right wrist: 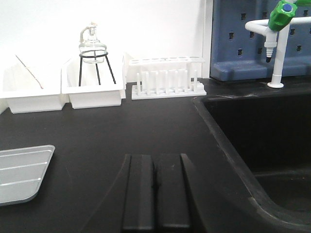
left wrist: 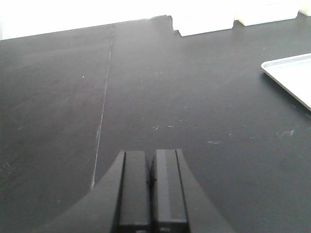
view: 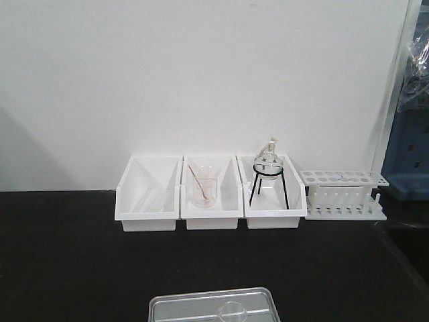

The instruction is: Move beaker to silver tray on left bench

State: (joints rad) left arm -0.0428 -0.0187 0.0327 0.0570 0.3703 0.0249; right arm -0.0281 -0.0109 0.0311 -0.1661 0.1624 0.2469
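The silver tray (view: 201,307) lies at the near edge of the black bench (view: 67,261), cut off by the bottom of the front view. A small clear beaker (view: 232,310) stands inside it, only its rim and upper wall showing. In the left wrist view my left gripper (left wrist: 151,153) hovers over bare bench top, shut with nothing between its fingers, and a corner of the silver tray (left wrist: 291,75) sits to its right. My right gripper (right wrist: 154,157) is likewise shut and empty, with a corner of the silver tray (right wrist: 19,172) to its left. Neither gripper shows in the front view.
Three white bins (view: 147,198) line the back wall; the middle one holds a glass beaker with a rod (view: 204,188), the right one a round flask on a black stand (view: 268,168). A white test-tube rack (view: 343,194) stands beside them. A black sink (right wrist: 262,141) and tap (right wrist: 277,43) lie to the right.
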